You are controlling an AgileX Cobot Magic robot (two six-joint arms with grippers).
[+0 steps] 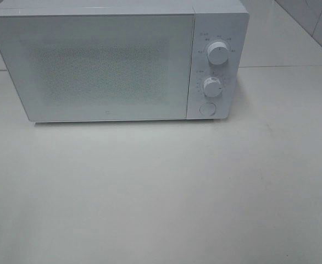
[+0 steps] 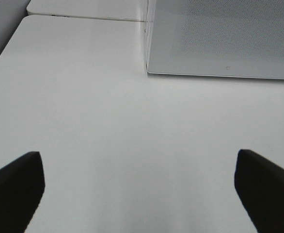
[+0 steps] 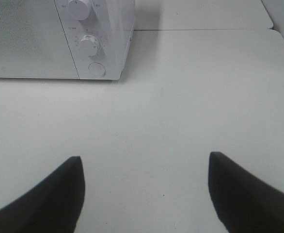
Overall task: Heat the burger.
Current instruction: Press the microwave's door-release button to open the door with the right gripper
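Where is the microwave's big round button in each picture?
Exterior high: the round button sits below the lower knob, right of centre.
Left wrist: not in it.
Right wrist: the round button is below the same knob.
Shared landmark: the microwave door, in all three.

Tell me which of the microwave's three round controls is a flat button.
The bottom button: it sits flush with no scale around it, unlike the raised upper dial and lower dial.
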